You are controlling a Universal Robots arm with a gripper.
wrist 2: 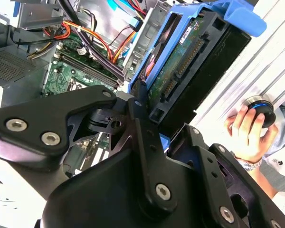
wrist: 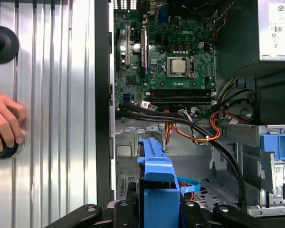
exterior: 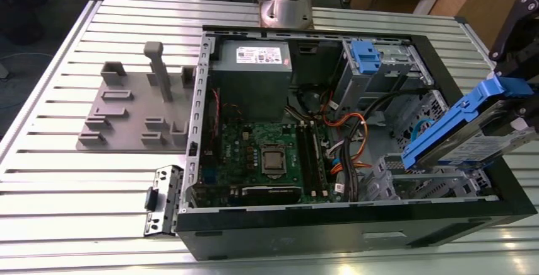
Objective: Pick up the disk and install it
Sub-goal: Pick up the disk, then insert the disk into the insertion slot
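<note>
Right edge of the exterior view: the disk [exterior: 471, 139] hangs tilted above the right wall of the open computer case [exterior: 509, 190]. Its lower end dips toward the grey drive bay [exterior: 421, 183], well clear of the worktop [exterior: 76, 180].
Grip: the end effector [exterior: 518, 101] is closed on the disk's blue frame. In the second wrist view its fingers [wrist 2: 143, 118] press against the frame's sides.
Step in hand: by my reading, bringing the held disk to the drive bay; it is not yet seated.
Doing it well: square the tilted disk to the bay's opening before it enters. Then travel straight and slowly, so the blue frame meets both sides evenly.
Connector edge [wrist 2: 180, 71]: exposed on the disk's end, so it probably should face the cables.
Cables [exterior: 349, 130]: orange and black runs lie near the bay and could snag the frame.
Hand [wrist: 4, 123]: a person's, resting on a dark knob on the worktop, apart from the case.
</note>
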